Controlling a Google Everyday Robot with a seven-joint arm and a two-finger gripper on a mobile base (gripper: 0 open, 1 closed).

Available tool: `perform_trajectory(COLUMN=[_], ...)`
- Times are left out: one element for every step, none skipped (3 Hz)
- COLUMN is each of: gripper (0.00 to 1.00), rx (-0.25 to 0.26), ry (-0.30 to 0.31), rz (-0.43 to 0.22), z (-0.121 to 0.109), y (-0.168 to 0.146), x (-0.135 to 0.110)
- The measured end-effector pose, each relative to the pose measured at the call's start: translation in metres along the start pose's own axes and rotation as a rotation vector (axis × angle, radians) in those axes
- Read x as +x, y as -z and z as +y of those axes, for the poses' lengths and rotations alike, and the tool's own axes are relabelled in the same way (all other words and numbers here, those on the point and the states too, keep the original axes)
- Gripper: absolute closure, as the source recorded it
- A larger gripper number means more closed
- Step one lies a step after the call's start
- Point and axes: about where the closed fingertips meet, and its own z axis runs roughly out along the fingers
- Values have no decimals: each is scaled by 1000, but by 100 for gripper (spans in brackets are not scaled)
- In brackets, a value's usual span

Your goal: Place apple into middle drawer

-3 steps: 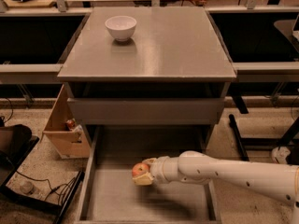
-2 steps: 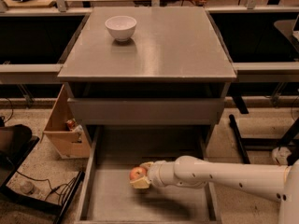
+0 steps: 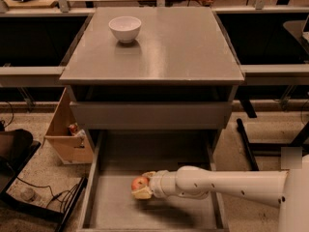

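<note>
The small red-orange apple (image 3: 139, 182) is between the fingers of my gripper (image 3: 141, 186), just above the flat grey floor of the open middle drawer (image 3: 116, 211). My white arm (image 3: 227, 183) reaches in from the right, across the drawer's right wall. The gripper is opening around the apple, left of the drawer's centre. The drawer is pulled out wide toward the camera, below a closed grey front panel (image 3: 149, 115).
A white bowl (image 3: 125, 28) stands on the grey cabinet top (image 3: 159, 47) at the back left. A wooden box (image 3: 67, 137) with small items sits on the floor left of the cabinet. Cables (image 3: 43, 197) and a dark bag lie at the lower left.
My gripper with the apple has shifted slightly left and lower inside the drawer. The drawer and bowl have not moved.
</note>
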Motion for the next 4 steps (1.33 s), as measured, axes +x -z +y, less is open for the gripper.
perform_trajectory(gripper=[58, 34, 12, 0], rx=[0, 0, 0, 0], ry=[0, 0, 0, 0], rz=[0, 0, 0, 0], z=[0, 0, 0, 0], y=[0, 0, 0, 0], x=[0, 0, 0, 0])
